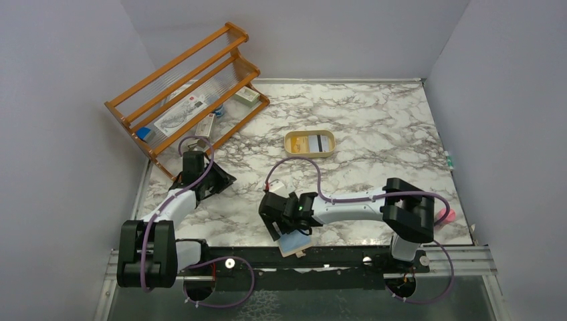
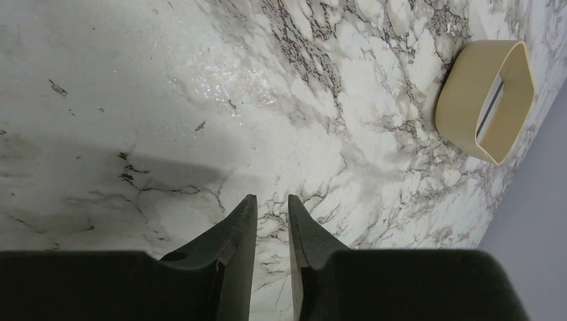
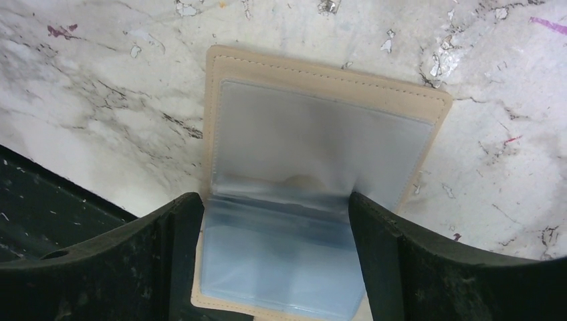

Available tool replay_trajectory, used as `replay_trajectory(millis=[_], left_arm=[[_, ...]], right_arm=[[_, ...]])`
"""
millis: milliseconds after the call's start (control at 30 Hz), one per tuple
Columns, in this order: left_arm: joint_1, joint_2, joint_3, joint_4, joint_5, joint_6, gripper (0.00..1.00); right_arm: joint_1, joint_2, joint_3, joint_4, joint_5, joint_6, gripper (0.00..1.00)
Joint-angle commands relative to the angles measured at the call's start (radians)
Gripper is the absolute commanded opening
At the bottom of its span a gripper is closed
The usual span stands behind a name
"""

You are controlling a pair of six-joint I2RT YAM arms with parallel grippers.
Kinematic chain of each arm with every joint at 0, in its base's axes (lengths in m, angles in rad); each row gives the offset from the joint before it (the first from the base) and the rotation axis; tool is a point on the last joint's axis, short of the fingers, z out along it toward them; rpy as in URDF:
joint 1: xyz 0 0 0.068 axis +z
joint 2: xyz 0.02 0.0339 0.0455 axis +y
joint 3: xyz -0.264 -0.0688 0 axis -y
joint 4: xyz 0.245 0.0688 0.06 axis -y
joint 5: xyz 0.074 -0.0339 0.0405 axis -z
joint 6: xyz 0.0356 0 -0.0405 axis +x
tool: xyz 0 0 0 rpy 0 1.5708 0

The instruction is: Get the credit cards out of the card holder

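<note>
The card holder (image 1: 295,245) lies open at the table's near edge, tan outside with light blue clear sleeves (image 3: 321,127). No card shows in the sleeves that I can see. My right gripper (image 3: 274,200) hangs just above it, open wide, one finger at each side of the sleeves (image 1: 289,233). A credit card with a dark stripe (image 1: 319,143) lies in the cream oval tray (image 1: 291,152), which also appears in the left wrist view (image 2: 461,87). My left gripper (image 2: 273,198) rests low over bare marble at the left (image 1: 212,182), its fingers slightly apart with nothing between them.
A wooden rack (image 1: 187,87) holding small packages stands at the back left. A pink object (image 1: 446,215) lies at the table's right edge, behind the right arm. A black rail (image 1: 348,255) runs along the near edge. Grey walls close in three sides.
</note>
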Motion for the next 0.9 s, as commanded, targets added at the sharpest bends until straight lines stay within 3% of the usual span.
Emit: replay_trajectory(millis=[0,233,633,867], left_arm=[[0.006,-0.029,-0.007,-0.019,0.01,0.017,0.24],[0.006,-0.038,-0.007,-0.026,0.018,0.008,0.24],[0.006,0.038,-0.001,0.042,0.247,0.055,0.25],[0.006,0.144,-0.001,0.072,0.319,0.065,0.26]], right_arm=[[-0.056,0.147,-0.085,-0.004,0.055,-0.119,0.86],[-0.116,0.167,-0.082,0.064,0.059,-0.306,0.87],[-0.197,0.189,0.043,0.143,-0.21,-0.802,0.89],[-0.292,0.098,-0.028,0.219,-0.366,-0.921,0.9]])
